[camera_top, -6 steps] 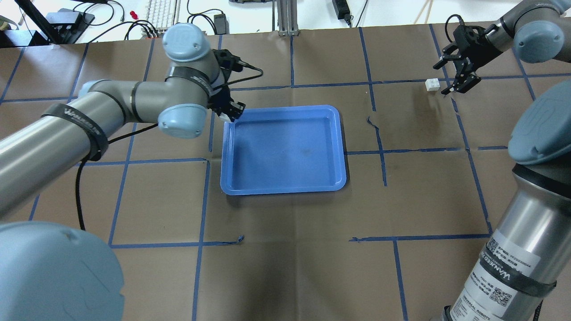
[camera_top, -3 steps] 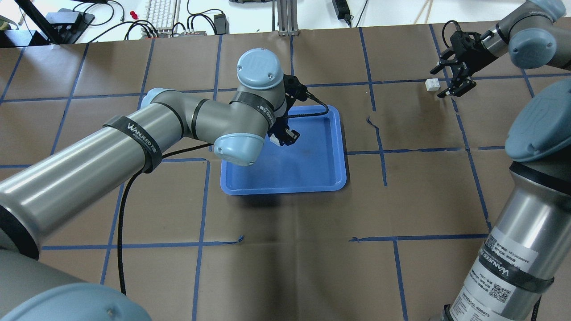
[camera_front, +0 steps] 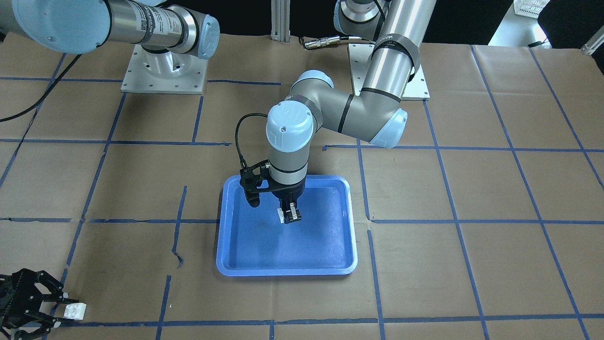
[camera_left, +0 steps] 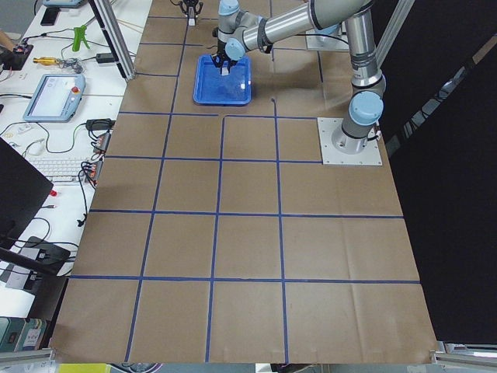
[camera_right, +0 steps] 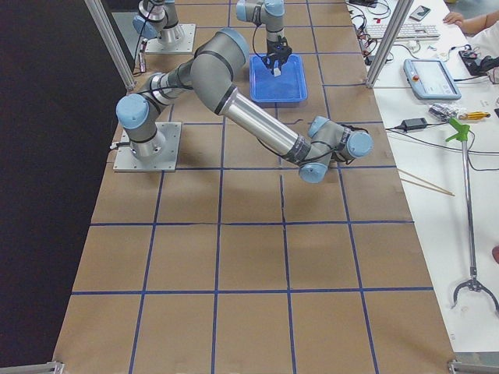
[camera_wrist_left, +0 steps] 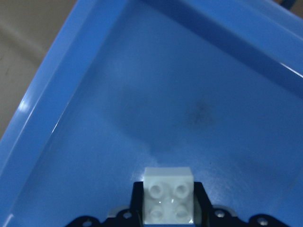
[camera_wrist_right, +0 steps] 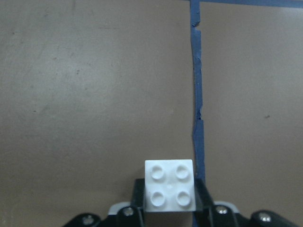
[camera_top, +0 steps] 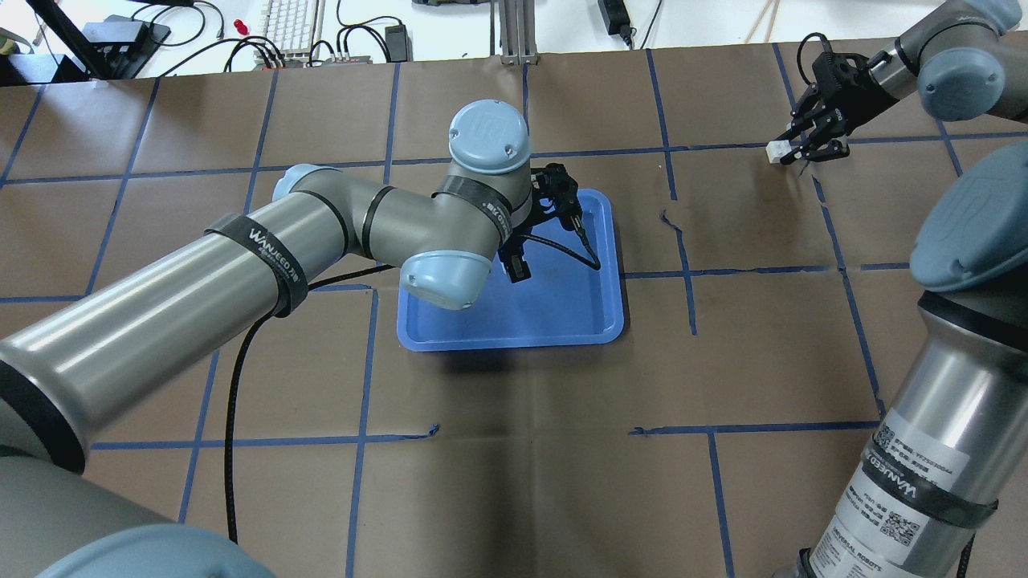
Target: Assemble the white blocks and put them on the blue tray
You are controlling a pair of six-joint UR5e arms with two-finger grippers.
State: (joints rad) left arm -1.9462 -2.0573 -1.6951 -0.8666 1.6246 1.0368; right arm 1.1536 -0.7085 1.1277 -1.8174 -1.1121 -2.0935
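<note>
Left block: held white block (camera_wrist_left: 168, 195) sits between the left gripper's (camera_front: 289, 217) fingers, studs facing the wrist camera, over the middle of the blue tray (camera_front: 283, 272).
Left gripper: closed narrowly on that block. The block is held above the tray floor.
Right block: far white block (camera_wrist_right: 169, 189) is well apart from the tray, over the brown paper table (camera_top: 723, 361) beside a blue tape line.
Right gripper (camera_top: 795, 151): fingers lie against both sides of the far block, gripping it.
</note>
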